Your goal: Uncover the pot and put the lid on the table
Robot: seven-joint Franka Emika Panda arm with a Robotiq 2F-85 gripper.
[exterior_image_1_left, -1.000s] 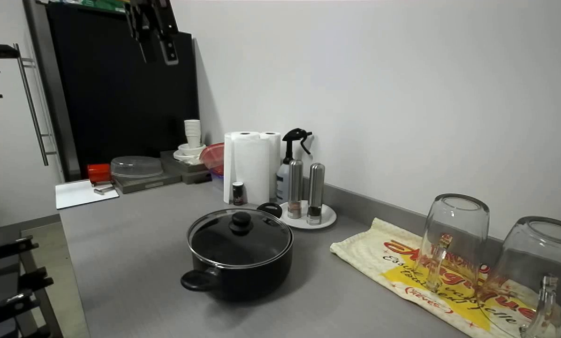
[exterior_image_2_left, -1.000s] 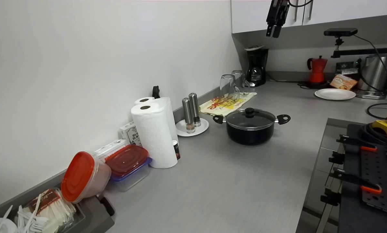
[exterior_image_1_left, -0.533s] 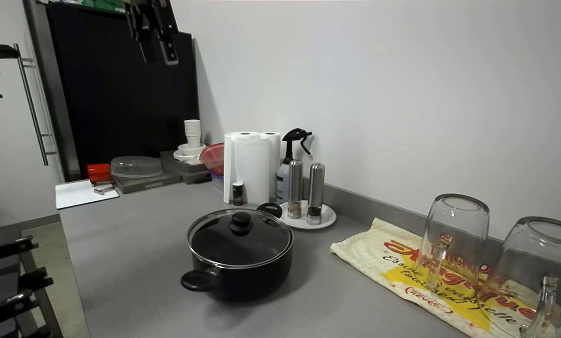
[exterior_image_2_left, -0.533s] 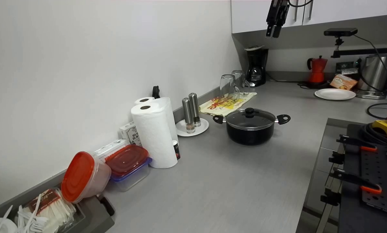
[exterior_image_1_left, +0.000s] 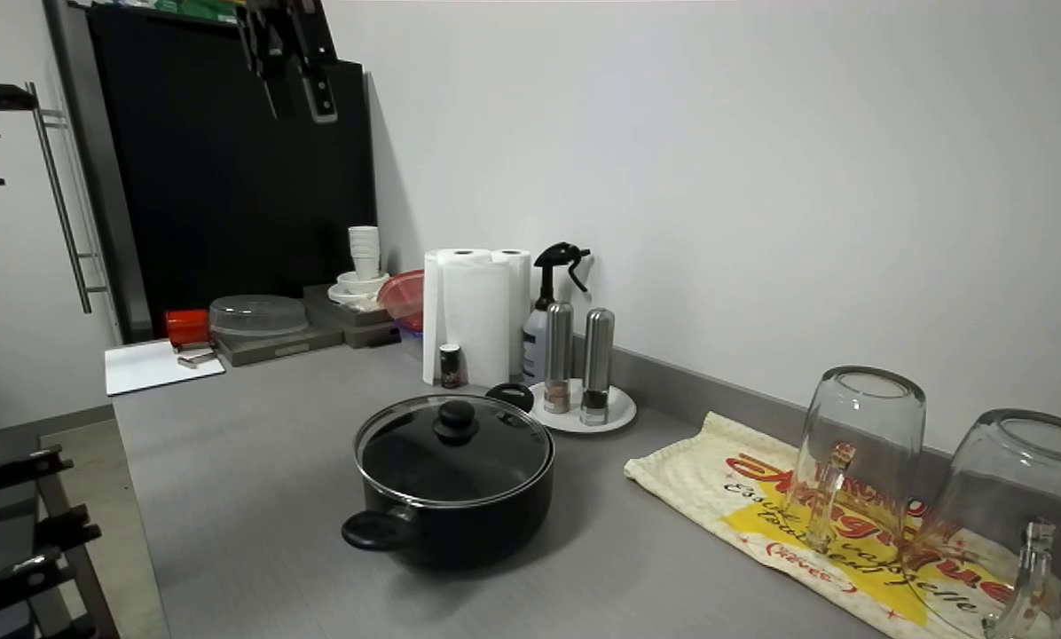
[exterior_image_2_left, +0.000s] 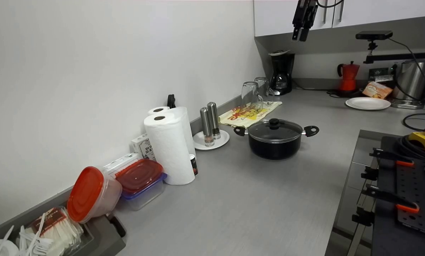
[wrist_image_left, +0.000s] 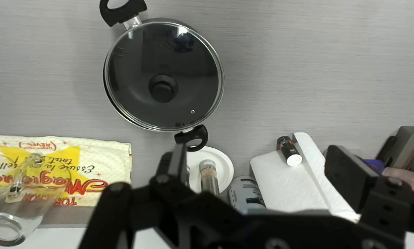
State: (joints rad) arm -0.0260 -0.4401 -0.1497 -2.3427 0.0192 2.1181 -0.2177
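Note:
The black pot (exterior_image_1_left: 486,532) stands on the grey table (exterior_image_1_left: 255,497) with its two side handles sticking out. The glass lid (exterior_image_1_left: 406,457) with a black knob (exterior_image_1_left: 456,417) rests on top of it. Both also show in an exterior view, the pot (exterior_image_2_left: 274,151) under the lid (exterior_image_2_left: 262,132). In the wrist view the lid (wrist_image_left: 134,100) is at upper left and covers most of the pot. My gripper (exterior_image_1_left: 302,114) hangs high above the table, well apart from the lid. In the wrist view the gripper (wrist_image_left: 257,150) is wide open, with nothing between its fingers.
Beside the pot are a white plate (exterior_image_2_left: 198,144) with two steel mills, paper-towel rolls (exterior_image_2_left: 170,153) and a small dark shaker (exterior_image_1_left: 450,366). Glass mugs (exterior_image_1_left: 859,417) stand on the patterned cloth (exterior_image_1_left: 717,497) by the wall. Plastic containers (exterior_image_2_left: 141,177) stand along the wall.

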